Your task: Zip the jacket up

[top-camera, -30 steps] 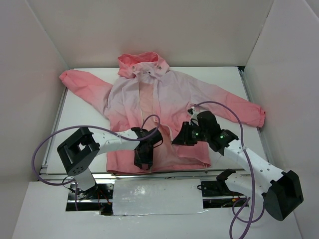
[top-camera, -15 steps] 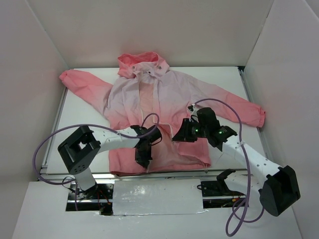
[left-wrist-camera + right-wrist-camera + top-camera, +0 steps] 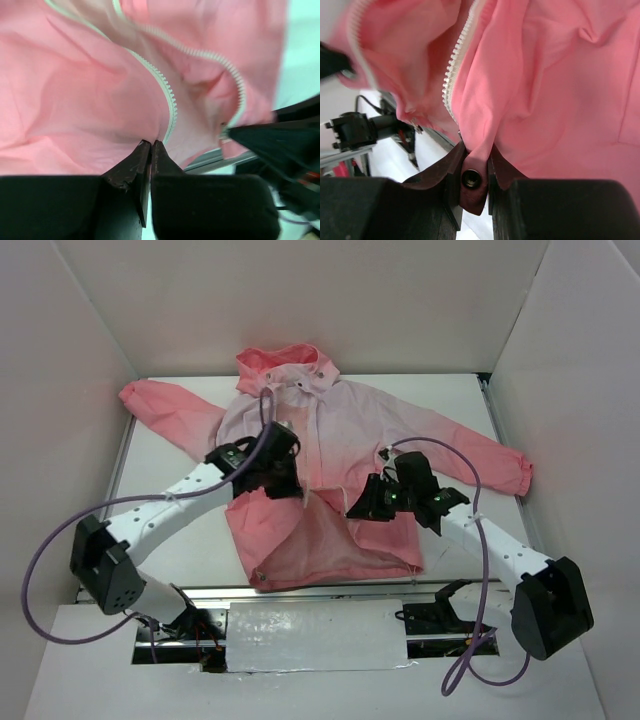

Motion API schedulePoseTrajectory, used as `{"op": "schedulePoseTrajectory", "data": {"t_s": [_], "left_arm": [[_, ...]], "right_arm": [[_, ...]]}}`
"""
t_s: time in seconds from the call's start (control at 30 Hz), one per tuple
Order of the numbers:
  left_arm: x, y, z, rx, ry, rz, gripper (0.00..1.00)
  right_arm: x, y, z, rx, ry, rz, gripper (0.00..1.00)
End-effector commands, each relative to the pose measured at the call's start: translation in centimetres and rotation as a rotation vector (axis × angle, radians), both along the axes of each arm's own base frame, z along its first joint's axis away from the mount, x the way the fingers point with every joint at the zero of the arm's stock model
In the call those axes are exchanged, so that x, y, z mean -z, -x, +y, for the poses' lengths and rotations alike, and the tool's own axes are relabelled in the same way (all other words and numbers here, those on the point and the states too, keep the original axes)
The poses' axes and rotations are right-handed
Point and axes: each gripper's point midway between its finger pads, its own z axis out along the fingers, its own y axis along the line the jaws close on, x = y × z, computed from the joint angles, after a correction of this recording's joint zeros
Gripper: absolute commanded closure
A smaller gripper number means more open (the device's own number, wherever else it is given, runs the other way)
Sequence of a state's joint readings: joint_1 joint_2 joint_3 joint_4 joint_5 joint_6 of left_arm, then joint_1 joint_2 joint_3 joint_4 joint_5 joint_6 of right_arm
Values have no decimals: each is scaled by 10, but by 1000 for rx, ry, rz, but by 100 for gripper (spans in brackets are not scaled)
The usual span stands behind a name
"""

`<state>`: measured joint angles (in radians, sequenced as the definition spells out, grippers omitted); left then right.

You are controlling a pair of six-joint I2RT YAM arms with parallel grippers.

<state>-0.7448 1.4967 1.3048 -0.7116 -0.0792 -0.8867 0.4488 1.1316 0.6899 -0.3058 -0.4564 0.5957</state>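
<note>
The pink jacket (image 3: 350, 430) lies face up on the white table, hood at the far end, its white zipper (image 3: 170, 100) open. My left gripper (image 3: 290, 488) sits over the jacket's middle. In the left wrist view it (image 3: 151, 144) is shut, with the zipper's teeth running right into its tips. My right gripper (image 3: 358, 508) is just right of the opening. In the right wrist view it (image 3: 474, 150) is shut on a fold of coral fabric (image 3: 560, 100) that carries a metal snap (image 3: 471, 178), beside the zipper teeth (image 3: 457, 55). The lower front is pulled up and bunched between the grippers.
White walls close in the table on the left, the back and the right. A foil-covered plate (image 3: 315, 635) lies at the near edge between the arm bases. Purple cables (image 3: 440, 450) loop over both arms. The right arm (image 3: 280, 145) shows dark in the left wrist view.
My left gripper has moved from near the hem up toward the jacket's middle, dragging the lower left front and zipper edge with it. My right gripper has barely moved.
</note>
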Motion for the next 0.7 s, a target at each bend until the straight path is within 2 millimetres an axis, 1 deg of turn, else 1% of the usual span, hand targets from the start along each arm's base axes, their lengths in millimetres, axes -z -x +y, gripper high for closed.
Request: {"op": "schedulePoseTrajectory", "data": {"t_s": [0.0,0.03,0.07,0.1,0.13,0.17,0.2,0.23,0.27,0.3,0.33,0.37,0.4,0.43,0.47,0.53,0.6,0.63,0.67], "left_arm": [[-38,-16,21,-24,82,-87,100],[-52,-25,17,-26,144,-143,100],[-61,-29,19,-38,184,-175,100],[-68,-23,19,-36,256,-187,100],[-89,-31,11,-27,346,-263,100],[-107,-28,8,-32,424,-301,100],[-103,-23,4,-19,465,-295,100],[-109,-22,1,-20,512,-311,100],[-132,-24,-4,-25,608,-368,100],[-123,-22,-6,-25,629,-357,100],[-127,-21,-7,-28,661,-367,100],[-118,-18,-7,-47,680,-339,100],[-134,-18,-8,-40,733,-392,100],[-136,-16,-7,-39,752,-402,100],[-136,-14,-6,-39,772,-412,100],[-136,-12,-5,-39,782,-414,100],[-135,-9,-4,-34,790,-419,100],[-129,-6,-4,-36,796,-405,100],[-129,-5,-4,-37,809,-406,100]], "right_arm": [[-29,-18,13,-14,-117,-94,100],[-35,-10,19,-61,-165,-97,100],[-47,-11,24,-66,-214,-120,100],[-54,-10,28,-78,-247,-127,100],[-63,-7,32,-74,-294,-106,100],[-74,-5,39,-104,-346,-137,100],[-81,-2,43,-114,-377,-140,100],[-91,1,47,-109,-415,-136,100],[-101,4,53,-123,-446,-176,100],[-107,4,55,-115,-462,-189,100],[-115,4,57,-99,-493,-204,100],[-121,3,58,-70,-522,-201,100],[-122,3,58,-73,-534,-222,100],[-125,5,60,-66,-570,-203,100],[-132,8,61,-97,-617,-239,100],[-137,12,64,-125,-664,-251,100],[-139,17,66,-155,-688,-261,100],[-141,19,66,-162,-706,-285,100],[-141,19,66,-164,-710,-287,100]]}}
